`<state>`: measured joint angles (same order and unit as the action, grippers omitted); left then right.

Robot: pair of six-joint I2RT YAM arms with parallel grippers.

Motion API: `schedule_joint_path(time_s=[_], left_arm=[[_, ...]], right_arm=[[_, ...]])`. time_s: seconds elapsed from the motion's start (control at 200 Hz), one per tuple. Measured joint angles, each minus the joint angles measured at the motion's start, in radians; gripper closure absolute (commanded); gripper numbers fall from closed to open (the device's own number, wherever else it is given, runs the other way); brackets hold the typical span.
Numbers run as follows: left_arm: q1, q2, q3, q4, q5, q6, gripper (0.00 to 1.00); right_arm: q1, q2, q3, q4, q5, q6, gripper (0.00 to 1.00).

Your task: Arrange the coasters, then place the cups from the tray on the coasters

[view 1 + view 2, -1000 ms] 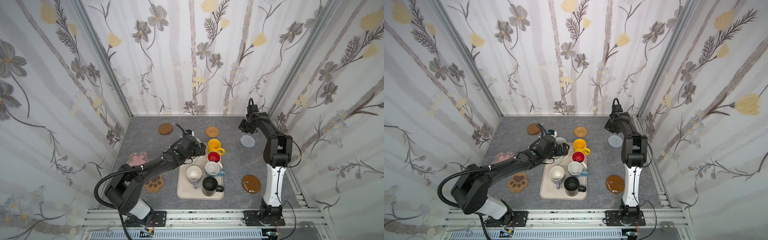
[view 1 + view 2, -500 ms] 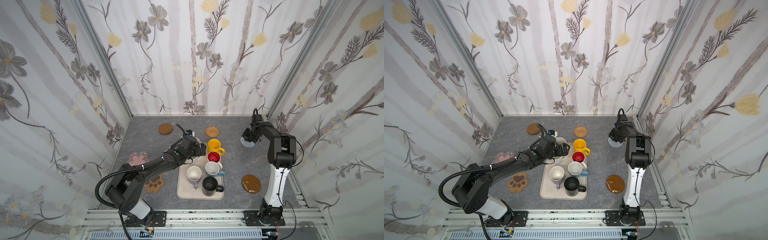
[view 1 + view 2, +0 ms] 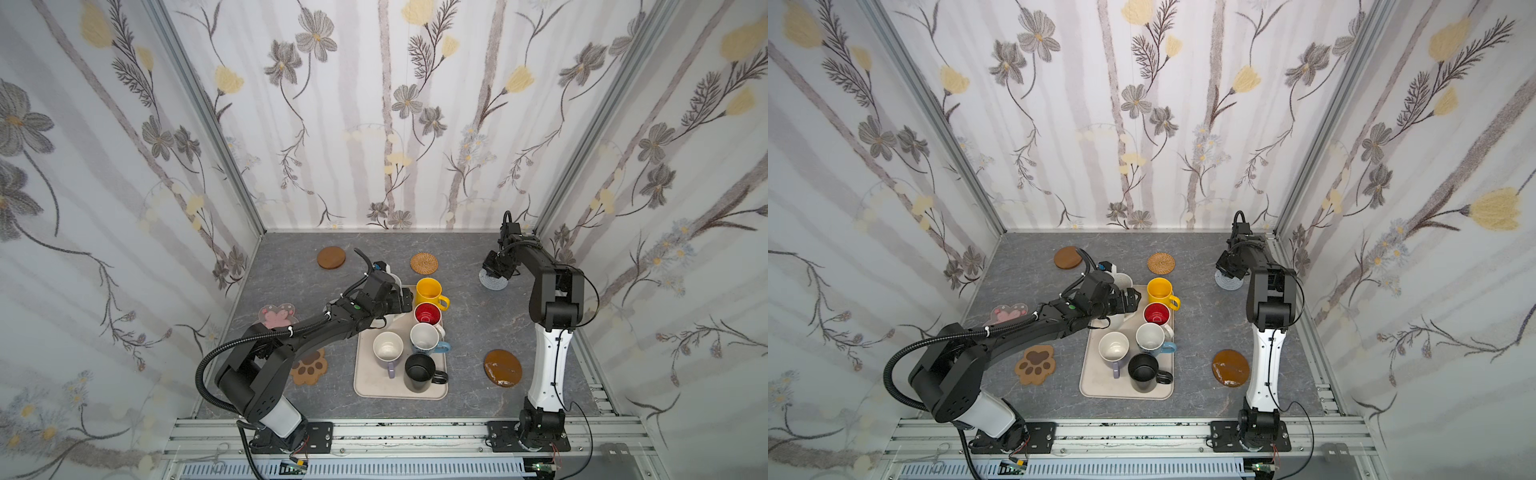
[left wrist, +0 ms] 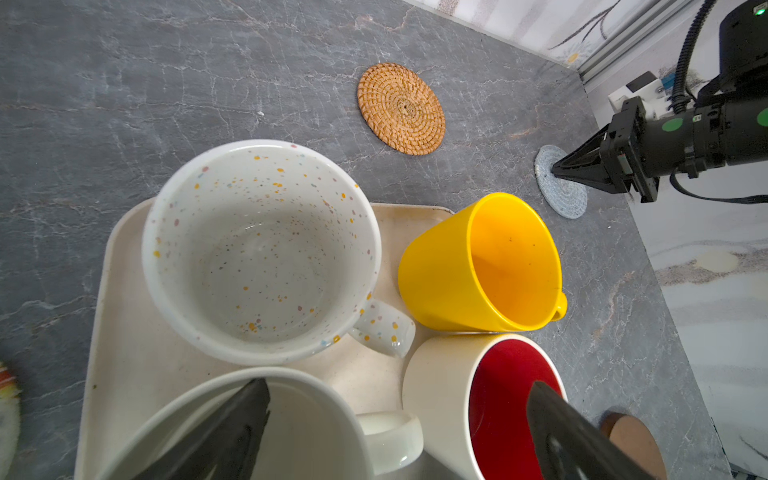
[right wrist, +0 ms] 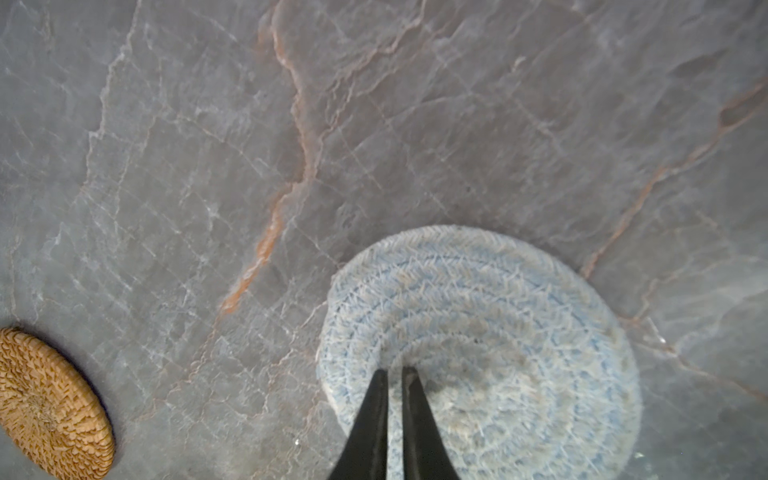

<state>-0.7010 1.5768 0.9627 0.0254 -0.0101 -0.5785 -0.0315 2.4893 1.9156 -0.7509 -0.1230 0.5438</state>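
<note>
The beige tray (image 3: pixel 365 386) holds the cups: yellow (image 3: pixel 429 292), red-inside white (image 3: pixel 428 312), light blue (image 3: pixel 424 337), lavender (image 3: pixel 387 348), black (image 3: pixel 419 371), speckled white (image 4: pixel 262 249) and plain cream (image 4: pixel 307 428). My left gripper (image 4: pixel 399 432) hangs open over the tray, one finger inside the cream cup, the other above the red-inside one. My right gripper (image 5: pixel 395 370) is shut, its tips resting on the flat grey-blue coaster (image 5: pixel 498 332) at the far right (image 3: pixel 493 282). It holds nothing.
Other coasters lie on the grey table: a wooden disc (image 3: pixel 331 258) and a rattan disc (image 3: pixel 424 263) at the back, a pink paw (image 3: pixel 277 316) and a brown paw (image 3: pixel 309 367) on the left, an amber disc (image 3: pixel 503 368) near the right arm's base. Papered walls enclose three sides.
My right gripper has come down and forward from near the back wall onto the grey-blue coaster. The coaster and the left arm have not moved.
</note>
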Motion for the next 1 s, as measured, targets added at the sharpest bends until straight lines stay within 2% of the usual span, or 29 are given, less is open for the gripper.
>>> schedule_joint_path(time_s=[0.395,0.869,0.949,0.979,0.999], left_arm=[[0.000,-0.048,0.001,0.000,0.003,0.000,0.00],[0.001,-0.130,-0.015,0.002,-0.012,-0.006,0.00],[0.001,-0.135,-0.015,0.002,-0.012,-0.009,0.00],[0.001,-0.135,-0.015,0.002,-0.012,-0.010,0.00],[0.001,-0.136,-0.015,0.002,-0.012,-0.011,0.00]], right_arm=[[0.051,0.045,0.109,-0.070,0.002,-0.003,0.90],[0.085,0.059,0.151,-0.090,0.003,0.003,0.91],[0.082,0.015,0.077,-0.050,-0.004,0.032,0.88],[0.080,-0.010,0.038,-0.035,-0.008,0.046,0.85],[0.076,-0.035,0.001,-0.022,-0.014,0.060,0.79]])
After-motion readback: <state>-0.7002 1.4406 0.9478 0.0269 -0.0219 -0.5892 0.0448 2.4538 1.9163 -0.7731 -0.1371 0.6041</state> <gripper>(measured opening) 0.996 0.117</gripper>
